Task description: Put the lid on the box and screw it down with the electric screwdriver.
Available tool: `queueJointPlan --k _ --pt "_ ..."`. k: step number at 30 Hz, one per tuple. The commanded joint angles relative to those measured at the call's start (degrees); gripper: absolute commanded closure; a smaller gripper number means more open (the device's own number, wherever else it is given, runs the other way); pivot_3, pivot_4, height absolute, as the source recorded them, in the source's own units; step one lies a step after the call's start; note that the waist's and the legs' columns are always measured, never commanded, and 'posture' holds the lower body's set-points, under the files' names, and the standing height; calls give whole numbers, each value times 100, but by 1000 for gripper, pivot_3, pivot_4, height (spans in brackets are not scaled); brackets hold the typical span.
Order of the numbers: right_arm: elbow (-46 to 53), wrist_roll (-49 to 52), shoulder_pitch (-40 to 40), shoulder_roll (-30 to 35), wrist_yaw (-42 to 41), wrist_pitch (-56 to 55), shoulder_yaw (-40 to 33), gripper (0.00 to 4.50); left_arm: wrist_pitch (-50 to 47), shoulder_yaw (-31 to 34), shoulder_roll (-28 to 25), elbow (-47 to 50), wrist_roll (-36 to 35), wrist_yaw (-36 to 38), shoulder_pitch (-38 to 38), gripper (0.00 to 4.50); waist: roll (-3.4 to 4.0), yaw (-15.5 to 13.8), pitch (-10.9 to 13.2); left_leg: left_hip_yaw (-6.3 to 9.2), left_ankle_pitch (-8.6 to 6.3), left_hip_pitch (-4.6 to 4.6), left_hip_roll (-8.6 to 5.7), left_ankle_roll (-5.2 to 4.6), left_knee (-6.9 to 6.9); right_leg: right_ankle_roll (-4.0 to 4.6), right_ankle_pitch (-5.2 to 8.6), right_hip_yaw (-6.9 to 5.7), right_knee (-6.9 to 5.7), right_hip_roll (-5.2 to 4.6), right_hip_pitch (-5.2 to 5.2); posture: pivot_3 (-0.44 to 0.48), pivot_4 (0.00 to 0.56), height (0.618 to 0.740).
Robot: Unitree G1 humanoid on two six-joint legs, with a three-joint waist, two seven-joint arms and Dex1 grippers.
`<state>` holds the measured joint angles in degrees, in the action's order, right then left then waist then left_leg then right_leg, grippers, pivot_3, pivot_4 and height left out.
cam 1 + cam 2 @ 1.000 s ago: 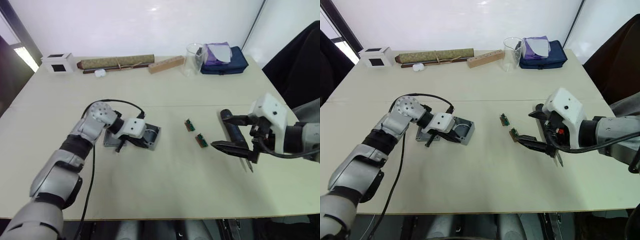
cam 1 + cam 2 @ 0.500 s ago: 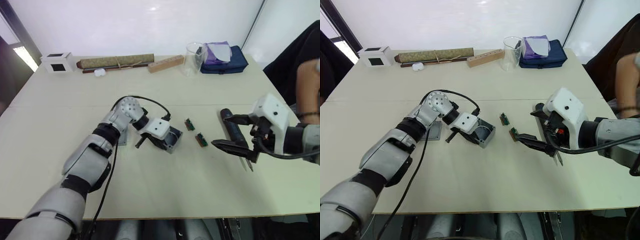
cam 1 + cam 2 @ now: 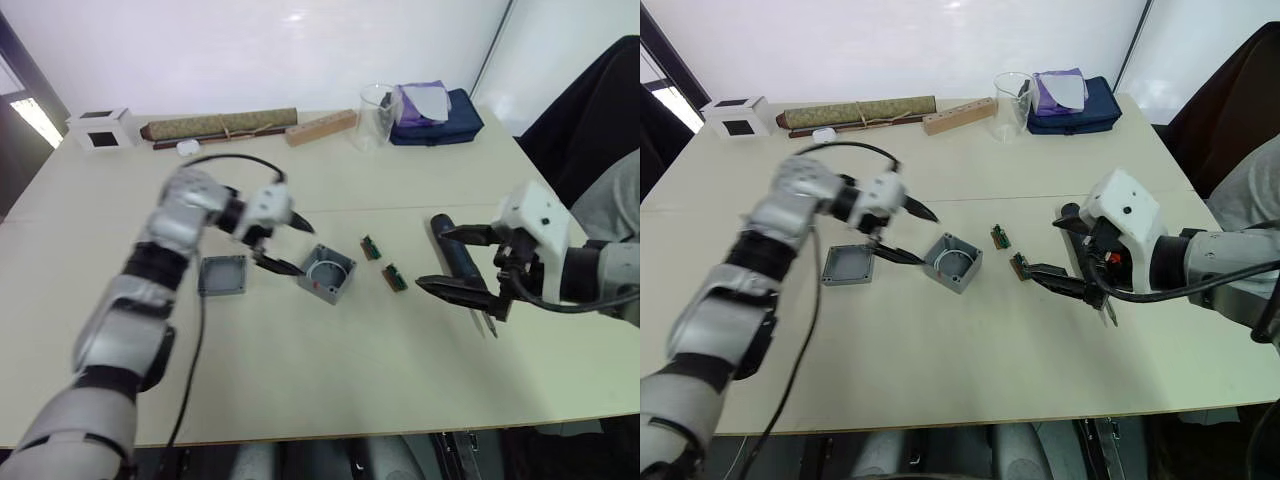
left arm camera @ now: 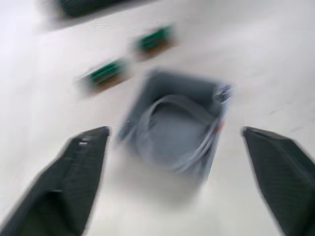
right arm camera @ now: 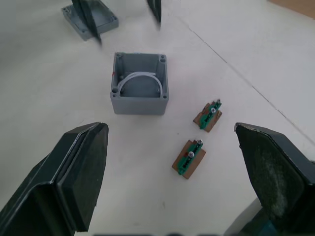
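The open grey box stands upright mid-table, a white wire loop inside it. To its left the grey lid lies flat with its recess up. Between the two, my left gripper hovers open, its fingers apart from the box; in the left wrist view the box sits ahead between the spread fingers. On the table to the right lies the dark electric screwdriver, thin bit toward me. My right gripper is open high above the table and holds nothing. In the right wrist view the box is ahead.
Two small green circuit boards lie between box and screwdriver. Along the far edge stand a white box with a black square, a rolled mat, a wooden block, a glass beaker and a blue bag.
My left gripper carried the box right, away from the lid, set it down mid-table, opened and drew back. The right arm has stayed put. The camera shifted slightly.
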<state>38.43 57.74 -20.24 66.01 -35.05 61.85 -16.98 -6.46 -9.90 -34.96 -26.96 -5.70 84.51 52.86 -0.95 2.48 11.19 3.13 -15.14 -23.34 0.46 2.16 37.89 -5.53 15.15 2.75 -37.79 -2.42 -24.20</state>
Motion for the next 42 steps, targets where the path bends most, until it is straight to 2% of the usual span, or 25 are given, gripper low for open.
queueJointPlan --k 1,3,5,10,18,28,29,31,32,35,40,42 --pt "-113 -148 -329 -56 -212 -269 267 0 -1747 808 -177 1538 -149 -1433 -753 62 -1 -29 0 3 0 -1 4 0 2 0 0 -1 -5 -3 0 0 150 736" --pt "-253 -298 -559 -66 -422 -400 563 0 -2878 1355 -152 2410 110 -2601 -1345 62 -3 -56 2 3 0 -4 0 1 14 -2 -1 -3 -9 -13 1 0 150 736" --pt "-387 -427 -751 -69 -606 -494 772 0 -3871 1724 -47 3046 268 -3450 -1729 62 -8 -60 3 4 0 -6 -3 1 23 -4 -2 -4 -10 -17 1 0 150 736" --pt "-687 -750 -1092 -105 -970 -700 1135 0 -5371 2264 256 4203 149 -4523 -2418 62 -7 -159 3 -5 1 -5 -9 1 23 -4 -2 -8 -13 -15 2 0 150 736" --pt "-824 -1001 -1291 -148 -1264 -740 1281 0 -5622 2438 687 4394 64 -5496 -2980 62 -7 -186 2 -10 3 -5 -12 7 23 -2 -3 -10 -13 -19 2 0 150 736" --pt "-698 -1038 -1235 -117 -1245 -590 1109 0 -5063 2524 990 3553 -116 -6146 -3146 62 -7 -182 1 -15 4 -2 -18 7 22 2 -6 -9 -14 -22 2 0 150 736" --pt "-672 -1026 -1207 -106 -1234 -570 1070 0 -5106 2577 1009 3481 -155 -6191 -3133 550 -7 -182 1 -15 4 -2 -19 7 23 2 -6 -9 -14 -22 2 0 150 736" --pt "-627 -1001 -1156 -89 -1218 -529 998 0 -5240 2671 1025 3404 -252 -6255 -3127 1033 -8 -184 -1 -15 4 -2 -19 7 23 2 -6 -9 -15 -22 2 0 150 736" --pt "-606 -996 -1133 -83 -1210 -508 963 0 -5329 2706 1019 3391 -302 -6283 -3142 1547 -7 -183 -1 -14 4 -2 -19 7 22 2 -6 -9 -15 -22 2 0 150 736" --pt "-555 -979 -1089 -94 -1183 -446 884 0 -5533 2753 989 3381 -448 -6314 -3156 2490 -5 -161 -5 -16 4 2 -18 7 22 2 -6 -8 -17 -21 3 0 150 736" --pt "-495 -949 -983 -123 -1114 -367 783 0 -5658 2806 1015 3306 -656 -6448 -2904 4387 -3 -151 -7 -20 4 7 -16 7 22 5 -7 -7 -23 -16 3 0 150 736" --pt "-461 -872 -925 -190 -1022 -281 693 0 -5554 2815 1033 3203 -758 -6460 -2624 4463 -3 -165 -7 -18 4 7 -16 8 22 5 -7 -7 -23 -14 3 0 150 736"
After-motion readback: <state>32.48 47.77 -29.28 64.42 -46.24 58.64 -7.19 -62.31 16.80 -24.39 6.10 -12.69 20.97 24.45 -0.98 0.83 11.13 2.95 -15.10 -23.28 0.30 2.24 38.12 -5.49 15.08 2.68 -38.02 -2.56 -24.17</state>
